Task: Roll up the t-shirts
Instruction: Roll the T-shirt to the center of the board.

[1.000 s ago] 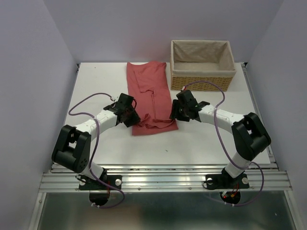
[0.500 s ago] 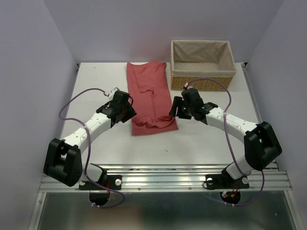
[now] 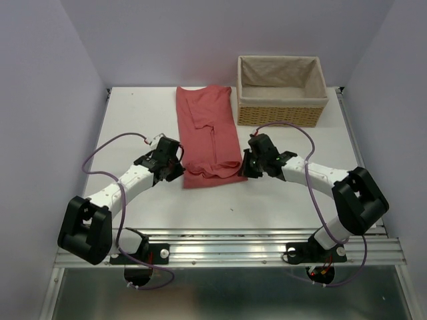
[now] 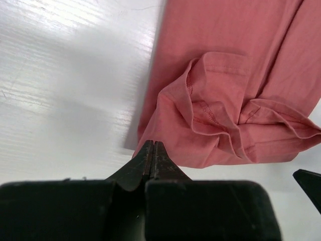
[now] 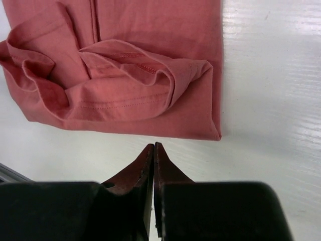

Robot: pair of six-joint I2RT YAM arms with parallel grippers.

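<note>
The salmon-red t-shirt lies folded into a long narrow strip down the middle of the white table, with rumpled folds at its near end. My left gripper is shut, and its tips meet the near left corner of the t-shirt; no cloth shows between the jaws. My right gripper is also shut. Its tips rest over bare table just short of the t-shirt's near edge, close to its right corner.
A wicker basket with a cloth lining stands at the back right, beside the far end of the strip. Purple cables loop above both arms. The table's metal front rail runs along the near edge.
Both grippers have gone from open to shut. Both have come nearer, to the near corners of the shirt. The shirt's near folds have shifted; the rest has not moved.
</note>
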